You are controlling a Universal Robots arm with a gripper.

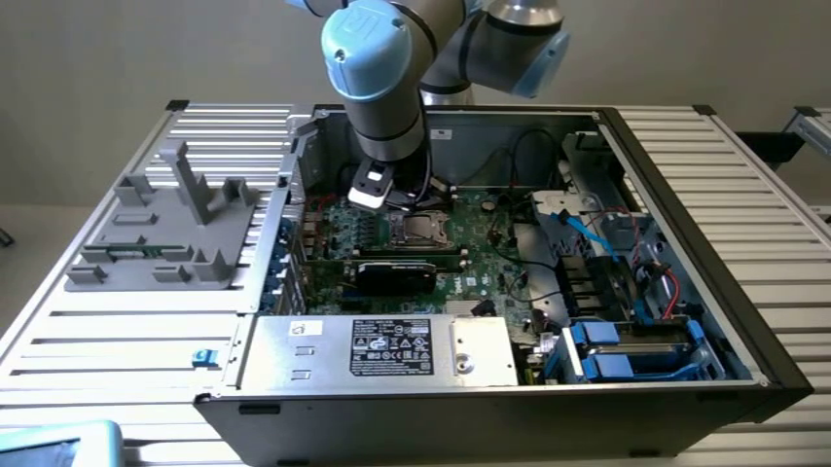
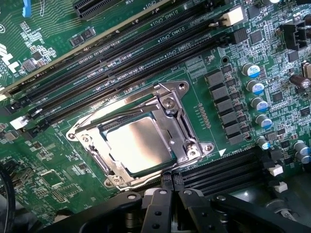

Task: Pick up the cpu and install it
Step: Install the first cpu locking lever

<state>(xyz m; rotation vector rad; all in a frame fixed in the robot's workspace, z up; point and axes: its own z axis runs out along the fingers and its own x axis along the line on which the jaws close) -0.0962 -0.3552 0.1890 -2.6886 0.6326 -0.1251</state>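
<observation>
The pincer [image 2: 170, 194] is closed and holds nothing, hovering low over the motherboard [image 2: 214, 68]. Just ahead of its tips, the cpu [image 2: 138, 145] lies flat and square inside the socket frame [image 2: 167, 99], apart from the fingers; beyond run the memory slots [image 2: 126, 53].

We see a slatted aluminium table [image 1: 117, 331] carrying an open computer case [image 1: 727, 321], a grey plastic fixture [image 1: 169, 229] with upright posts at the exterior view's left, and a small blue clip [image 1: 201, 357].
</observation>
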